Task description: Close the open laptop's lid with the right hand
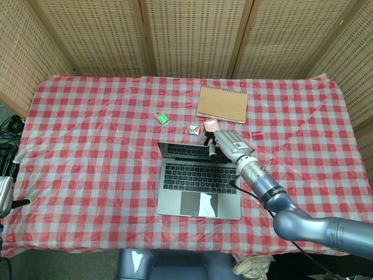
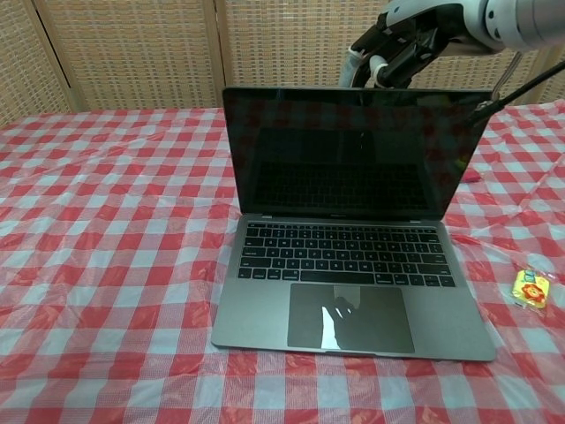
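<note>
Right now the right hand [image 1: 228,143] sits on the top edge of the laptop's lid [image 2: 357,150], fingers curled over the rim and touching it — pressing rather than gripping, nothing enclosed in it. From the chest view the same hand [image 2: 399,46] shows just above and behind the lid's upper edge, right of the middle. The laptop [image 1: 199,182] lies near the middle of the counter [image 1: 93,134], which is covered in a red-and-white checked cloth; its lid leans forward over the keyboard [image 2: 342,252], screen dark, partly lowered but not shut.

Behind the laptop lies a brown spiral notebook [image 1: 221,104], with a few small packets near it — a green one [image 1: 163,118], a pink one [image 1: 210,125] just beside the hand, and a red one [image 1: 256,135]. Another small yellow packet [image 2: 529,289] lies on the cloth to the laptop's right. At the far left edge of the head view, part of the left hand [image 1: 7,192] shows off the counter's side; I cannot tell how its fingers are set.
</note>
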You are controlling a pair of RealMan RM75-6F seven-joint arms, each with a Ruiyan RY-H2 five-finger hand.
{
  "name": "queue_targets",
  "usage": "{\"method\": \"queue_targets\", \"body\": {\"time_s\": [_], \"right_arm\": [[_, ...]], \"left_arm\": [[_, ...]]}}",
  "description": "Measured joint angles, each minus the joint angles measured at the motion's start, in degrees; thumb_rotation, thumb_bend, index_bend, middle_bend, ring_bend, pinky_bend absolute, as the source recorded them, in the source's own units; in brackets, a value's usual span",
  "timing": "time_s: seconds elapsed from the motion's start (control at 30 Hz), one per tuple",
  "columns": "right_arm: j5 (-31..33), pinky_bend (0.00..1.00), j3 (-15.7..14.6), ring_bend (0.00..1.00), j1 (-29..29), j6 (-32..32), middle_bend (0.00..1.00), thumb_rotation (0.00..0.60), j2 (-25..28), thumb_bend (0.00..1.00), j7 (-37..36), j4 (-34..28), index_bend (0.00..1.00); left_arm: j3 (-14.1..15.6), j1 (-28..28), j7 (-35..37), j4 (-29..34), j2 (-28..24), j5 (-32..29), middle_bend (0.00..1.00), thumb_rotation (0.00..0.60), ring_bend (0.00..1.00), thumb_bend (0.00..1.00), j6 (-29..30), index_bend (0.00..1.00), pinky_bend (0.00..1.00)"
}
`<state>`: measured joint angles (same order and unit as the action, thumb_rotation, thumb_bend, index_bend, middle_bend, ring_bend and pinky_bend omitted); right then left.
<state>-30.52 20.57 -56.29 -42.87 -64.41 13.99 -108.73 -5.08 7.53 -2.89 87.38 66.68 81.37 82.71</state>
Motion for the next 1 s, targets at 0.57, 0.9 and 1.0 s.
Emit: {"method": "queue_targets", "body": {"time_s": [0.57, 0.9, 1.0], "right_arm": [[-18.6, 0.49, -4.8, 0.45, 6.0, 9.1, 0.51, 0.6, 3.7, 1.0, -6.6, -4.1, 0.46], [-34.1, 0.49, -11.5, 0.45, 9.0, 8.1, 0.51, 0.6, -2.2, 1.0, -4.7, -0.5, 0.46], [-38.5, 0.49, -13.7, 0.45, 9.9, 7.0, 0.51, 0.6, -5.0, 1.0, -4.3, 2.7, 0.46]], "left_arm": [[0.2, 0.4, -2.0, -0.5, 1.0, -0.3, 0.0, 0.6, 0.0, 0.0, -0.6, 0.0, 0.0], [0.3, 0.6, -2.2, -0.7, 1.3, -0.5, 0.0, 0.6, 0.0, 0.0, -1.0, 0.0, 0.0], [0.3, 0.6, -2.0, -0.7, 1.3, -0.7, 0.0, 0.6, 0.0, 0.0, -1.2, 0.0, 0.0]]}}
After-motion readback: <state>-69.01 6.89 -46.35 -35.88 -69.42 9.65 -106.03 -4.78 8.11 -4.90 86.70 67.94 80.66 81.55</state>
